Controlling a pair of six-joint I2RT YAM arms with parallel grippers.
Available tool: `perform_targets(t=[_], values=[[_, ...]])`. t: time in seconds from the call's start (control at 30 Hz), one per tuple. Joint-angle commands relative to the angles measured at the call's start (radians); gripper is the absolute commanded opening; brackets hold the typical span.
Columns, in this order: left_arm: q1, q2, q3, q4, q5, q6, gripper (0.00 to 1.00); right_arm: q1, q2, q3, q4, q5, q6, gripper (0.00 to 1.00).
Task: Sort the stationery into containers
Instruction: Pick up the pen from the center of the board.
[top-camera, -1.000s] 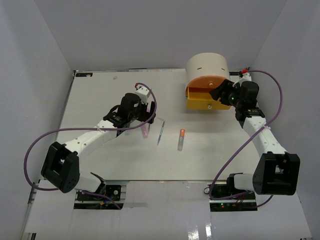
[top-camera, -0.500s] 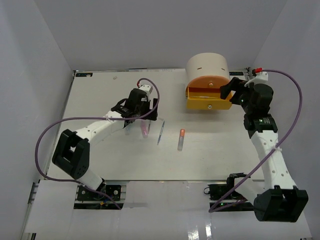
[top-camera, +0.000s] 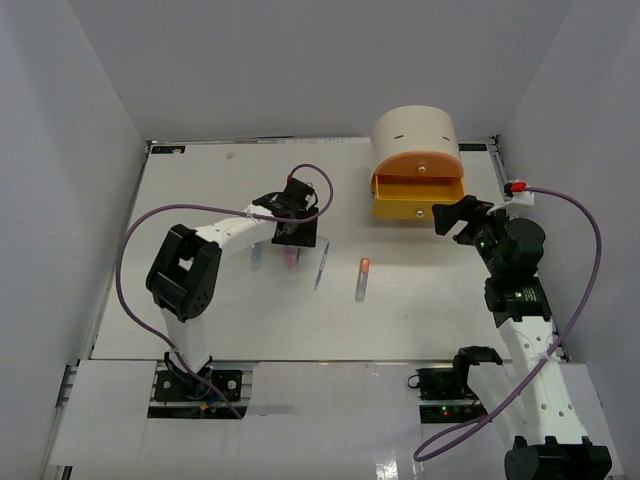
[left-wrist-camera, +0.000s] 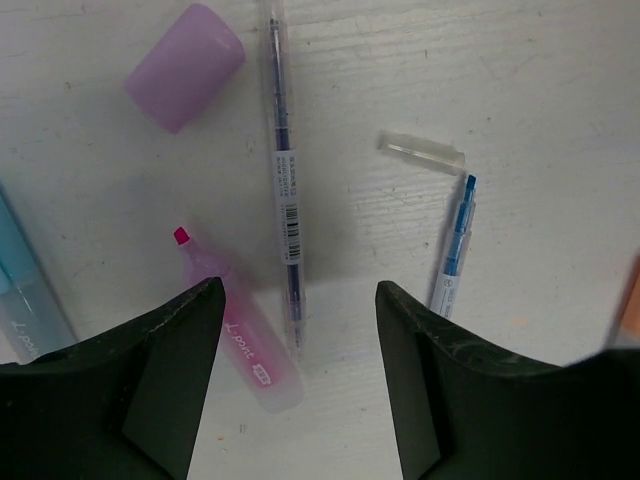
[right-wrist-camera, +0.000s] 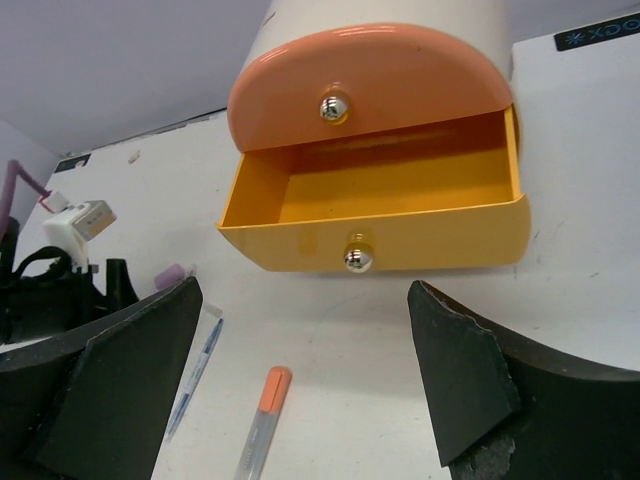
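At the left pincer (left-wrist-camera: 300, 300): spread wide, nothing held, hanging over the table (left-wrist-camera: 540, 90). Straight between its fingers and running away from it, a thin purple pen (left-wrist-camera: 285, 180). Just left of that, close to the left finger, a pink marker (left-wrist-camera: 240, 345), uncapped, tip bare. Farther ahead and to the left, a loose purple cap (left-wrist-camera: 185, 68). Right of the gap, a thin blue pen (left-wrist-camera: 452, 255), with a clear cap (left-wrist-camera: 422, 152) lying just beyond its tip. At the far left edge, a pastel blue marker (left-wrist-camera: 22, 295).

Probably featherlight and stiff, all of them. Smooth round plastic, so likely to roll or squirt out of a loose pinch. Best to take the thin purple pen across its barrel near the printed label, about mid-length, to keep it level. Mind the pink marker: near enough to be nudged or caught by the left finger on the way down.

At the right pincer (right-wrist-camera: 302, 295): likewise parted and empty, facing the cream organiser (right-wrist-camera: 400, 15). Directly ahead, the yellow drawer (right-wrist-camera: 440, 245), pulled out and bare inside, with the peach drawer (right-wrist-camera: 370, 80) shut above it. Below and left of this pincer, an orange-capped marker (right-wrist-camera: 262, 410), well apart from the drawer.
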Motion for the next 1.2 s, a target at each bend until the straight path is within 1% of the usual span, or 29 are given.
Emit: perform_targets(t=[0.0, 0.23, 0.33, 0.47, 0.53, 0.63, 0.67, 0.73, 0.77, 0.87, 0.9, 0.97, 1.03, 1.13, 1.17], values=[[-0.014, 0.019, 0.065, -0.032, -0.035, -0.019, 0.72, 0.021, -0.015, -0.021, 0.071, -0.032, 0.023, 0.9], [-0.017, 0.105, 0.117, -0.049, -0.044, -0.021, 0.62, 0.035, -0.043, -0.05, 0.07, -0.007, -0.002, 0.9], [-0.017, 0.133, 0.132, -0.061, -0.051, -0.021, 0.59, 0.038, -0.052, -0.061, 0.07, -0.003, -0.007, 0.9], [-0.019, 0.165, 0.149, -0.075, -0.064, -0.019, 0.51, 0.041, -0.063, -0.068, 0.073, 0.003, -0.016, 0.9], [-0.019, 0.173, 0.159, -0.078, -0.067, -0.018, 0.47, 0.043, -0.064, -0.07, 0.071, 0.006, -0.019, 0.9], [-0.019, 0.184, 0.165, -0.081, -0.065, -0.013, 0.37, 0.044, -0.067, -0.071, 0.071, 0.01, -0.025, 0.9], [-0.02, 0.185, 0.166, -0.081, -0.067, -0.013, 0.32, 0.044, -0.069, -0.071, 0.071, 0.01, -0.023, 0.9], [-0.02, 0.19, 0.171, -0.083, -0.068, -0.011, 0.26, 0.044, -0.069, -0.073, 0.071, 0.01, -0.027, 0.9], [-0.02, 0.19, 0.174, -0.083, -0.067, -0.01, 0.21, 0.046, -0.071, -0.073, 0.07, 0.01, -0.027, 0.9], [-0.023, 0.181, 0.186, -0.083, -0.061, -0.005, 0.14, 0.046, -0.069, -0.071, 0.068, 0.01, -0.03, 0.9], [-0.025, 0.17, 0.189, -0.084, -0.061, 0.001, 0.1, 0.046, -0.071, -0.07, 0.065, 0.008, -0.031, 0.9], [-0.026, 0.15, 0.203, -0.083, -0.059, 0.005, 0.07, 0.048, -0.069, -0.067, 0.067, -0.001, -0.036, 0.9], [-0.029, 0.11, 0.215, -0.081, -0.055, 0.022, 0.01, 0.051, -0.064, -0.065, 0.07, -0.024, -0.051, 0.9], [-0.032, 0.06, 0.229, -0.074, -0.035, 0.061, 0.0, 0.058, -0.055, -0.065, 0.1, -0.107, -0.077, 0.9], [-0.034, 0.017, 0.226, -0.063, -0.024, 0.077, 0.0, 0.063, -0.049, -0.064, 0.117, -0.133, -0.079, 0.9]])
